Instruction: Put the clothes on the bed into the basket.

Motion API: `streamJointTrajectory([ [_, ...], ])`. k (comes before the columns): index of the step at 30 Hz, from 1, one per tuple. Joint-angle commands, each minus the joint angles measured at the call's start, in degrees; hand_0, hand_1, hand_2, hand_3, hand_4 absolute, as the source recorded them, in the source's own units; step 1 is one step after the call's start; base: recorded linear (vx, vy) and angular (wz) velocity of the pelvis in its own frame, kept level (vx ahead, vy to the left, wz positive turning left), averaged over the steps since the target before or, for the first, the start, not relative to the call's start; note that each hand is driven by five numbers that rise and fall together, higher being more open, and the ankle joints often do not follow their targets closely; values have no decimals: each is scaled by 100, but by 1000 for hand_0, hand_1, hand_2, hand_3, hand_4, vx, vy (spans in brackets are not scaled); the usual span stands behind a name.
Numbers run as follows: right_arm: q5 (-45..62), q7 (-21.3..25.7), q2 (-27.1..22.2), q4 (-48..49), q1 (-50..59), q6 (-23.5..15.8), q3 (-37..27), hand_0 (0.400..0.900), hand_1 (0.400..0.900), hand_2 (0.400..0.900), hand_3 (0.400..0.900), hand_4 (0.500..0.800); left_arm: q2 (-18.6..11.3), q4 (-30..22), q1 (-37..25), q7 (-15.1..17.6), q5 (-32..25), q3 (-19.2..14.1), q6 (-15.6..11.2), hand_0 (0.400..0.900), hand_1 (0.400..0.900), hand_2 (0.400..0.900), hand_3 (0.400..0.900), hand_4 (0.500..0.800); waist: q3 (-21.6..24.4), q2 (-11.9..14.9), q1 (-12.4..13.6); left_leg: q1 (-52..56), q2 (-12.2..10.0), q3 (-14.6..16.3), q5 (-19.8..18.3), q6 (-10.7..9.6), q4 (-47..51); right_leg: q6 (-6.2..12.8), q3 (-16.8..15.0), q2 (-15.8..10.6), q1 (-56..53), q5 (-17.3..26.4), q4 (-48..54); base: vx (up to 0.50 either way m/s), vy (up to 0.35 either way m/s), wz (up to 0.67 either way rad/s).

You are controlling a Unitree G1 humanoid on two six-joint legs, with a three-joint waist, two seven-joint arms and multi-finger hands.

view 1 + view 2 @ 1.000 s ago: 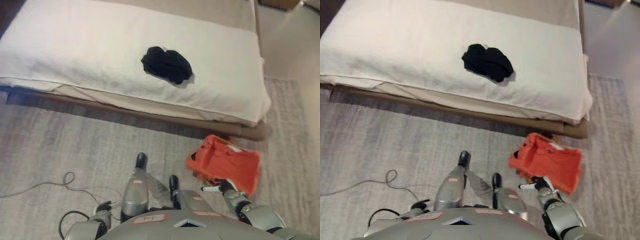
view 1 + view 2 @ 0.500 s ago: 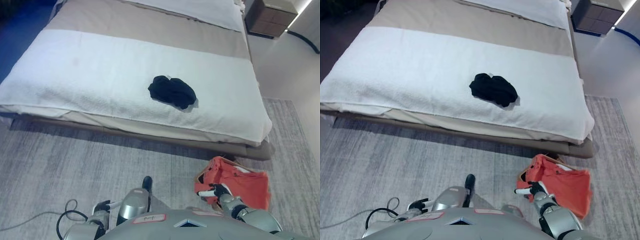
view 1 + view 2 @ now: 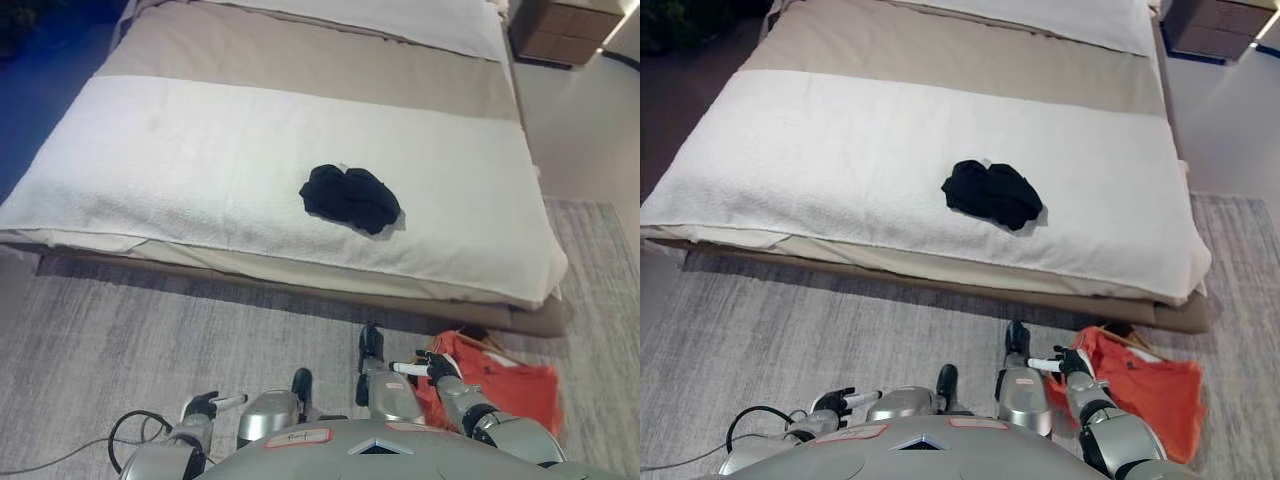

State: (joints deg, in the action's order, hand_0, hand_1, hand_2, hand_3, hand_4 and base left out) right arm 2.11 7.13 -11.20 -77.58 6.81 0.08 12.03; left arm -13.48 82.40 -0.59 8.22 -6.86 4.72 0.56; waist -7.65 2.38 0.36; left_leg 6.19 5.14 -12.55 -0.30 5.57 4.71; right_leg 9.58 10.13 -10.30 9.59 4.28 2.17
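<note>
A crumpled black garment (image 3: 350, 198) lies on the white blanket of the bed (image 3: 180, 160), right of its middle and near the front edge. On the rug by the bed's right front corner sits an orange cloth (image 3: 510, 385), draped over something with a tan rim (image 3: 487, 343); I cannot make out the basket itself. My right hand (image 3: 430, 368) is at the orange cloth's left edge, and it holds nothing. My left hand (image 3: 205, 405) hangs low at the lower left, open and holding nothing, far from the garment.
A grey rug (image 3: 120, 330) covers the floor in front of the bed. A dark wooden nightstand (image 3: 560, 30) stands at the top right, beyond the bed. Pale bare floor (image 3: 590, 130) runs along the bed's right side.
The camera has tilted up, so more of the bed's far end shows. The black garment has not moved on the bed. My right hand stays by the orange cloth.
</note>
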Motion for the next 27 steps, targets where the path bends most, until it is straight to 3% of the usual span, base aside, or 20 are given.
streamJointTrajectory([
  [1,-374,168,-521,-130,-166,173,284,900,900,900,900,800,-80,207,-6,80,256,-87,44,900,900,900,900,800,145,-24,-49,917,-173,-69,-634,-636,29,-64,25,38,452,968,-242,517,-440,60],
  [3,-535,226,-576,-132,-52,160,420,900,900,900,900,800,-25,157,-25,156,193,-13,28,900,900,900,900,800,263,-132,-89,1060,-527,-72,-662,-820,29,-198,165,180,341,722,-539,382,-354,50],
  [5,-601,239,-593,-125,-1,154,479,900,900,900,900,800,8,109,-31,192,165,28,19,900,900,900,900,800,280,-123,-107,955,-591,-80,-579,-915,-307,-271,279,170,268,577,-688,247,-248,26],
  [6,-795,359,-681,68,131,129,693,900,900,900,900,800,83,-34,-74,202,156,189,-12,900,900,900,900,800,226,-104,-91,614,-641,54,-234,-1095,-1109,-370,362,227,69,436,-652,260,-288,12],
  [7,-796,359,-681,69,131,131,693,900,900,900,900,800,83,-35,-74,202,156,189,-11,900,900,900,900,800,233,-103,-97,591,-635,49,-246,-1094,-1137,-369,366,223,76,438,-651,239,-396,-25],
  [8,-1037,441,-840,348,412,129,945,900,900,900,900,800,66,-178,-122,261,126,294,-54,900,900,900,900,800,55,0,29,-18,-517,107,282,-1224,-2236,-491,244,335,-173,337,-534,85,-201,-25],
  [10,-1150,460,-941,452,609,124,1054,900,900,900,900,800,49,-218,-149,314,76,296,-76,900,900,900,900,800,-70,57,139,-421,-377,113,424,-1226,-2816,-541,193,340,-250,299,-477,103,-255,-40],
  [11,-1237,507,-1108,605,886,156,1168,900,900,900,900,800,24,-215,-155,356,-4,299,-85,900,900,900,900,800,-213,144,261,-939,-289,270,433,-1121,-3022,-612,130,319,-397,213,-340,101,-213,-42],
  [12,-1238,506,-1112,604,891,157,1168,900,900,900,900,800,28,-213,-160,356,-4,298,-86,900,900,900,900,800,-222,123,283,-944,-310,289,396,-1120,-3062,-614,113,344,-399,212,-340,148,-151,-42],
  [13,-1302,543,-1207,710,1041,195,1224,900,900,900,900,800,33,-217,-132,364,-54,305,-79,900,900,900,900,800,-269,154,353,-1252,-286,388,272,-1048,-2868,-599,30,344,-473,168,-262,253,-20,-50],
  [14,-1377,625,-1269,789,1259,205,1271,900,900,900,900,800,71,-177,-66,405,-79,284,-79,900,900,900,900,800,-249,112,441,-1437,-400,456,118,-1001,-1997,-528,-70,387,-583,75,-162,258,-26,-51],
  [15,-1377,625,-1271,788,1258,205,1273,900,900,900,900,800,75,-176,-65,406,-79,284,-80,900,900,900,900,800,-271,108,468,-1383,-413,481,113,-1003,-1965,-530,-96,396,-611,69,-159,302,54,-55],
  [16,-1434,655,-1308,838,1422,219,1363,900,900,900,900,800,77,-145,-17,451,-94,279,-77,900,900,900,900,800,-249,-6,529,-1501,-659,488,476,-1074,-1171,-505,-166,474,-690,-11,-122,201,79,-43],
  [18,-1584,685,-1399,1168,1752,272,1556,900,900,900,900,800,106,-97,8,526,-134,290,-46,900,900,900,900,800,-290,-197,629,-1703,-893,563,970,-1173,-192,-466,-302,578,-795,-146,-125,276,118,-66],
  [19,-1864,643,-1420,1707,1926,317,1696,900,900,900,900,800,132,-59,66,564,-104,180,-19,900,900,900,900,800,-165,-316,578,-1336,-944,539,884,-1170,9,-437,-379,639,-773,-133,-115,208,122,-64],
  [27,-1820,728,-1089,2340,2842,493,1981,900,900,900,900,800,38,-202,-36,665,-153,343,-79,900,900,900,900,800,-263,-327,642,-1451,-778,759,804,-1123,29,-336,-500,424,-476,89,125,34,89,-16],
])
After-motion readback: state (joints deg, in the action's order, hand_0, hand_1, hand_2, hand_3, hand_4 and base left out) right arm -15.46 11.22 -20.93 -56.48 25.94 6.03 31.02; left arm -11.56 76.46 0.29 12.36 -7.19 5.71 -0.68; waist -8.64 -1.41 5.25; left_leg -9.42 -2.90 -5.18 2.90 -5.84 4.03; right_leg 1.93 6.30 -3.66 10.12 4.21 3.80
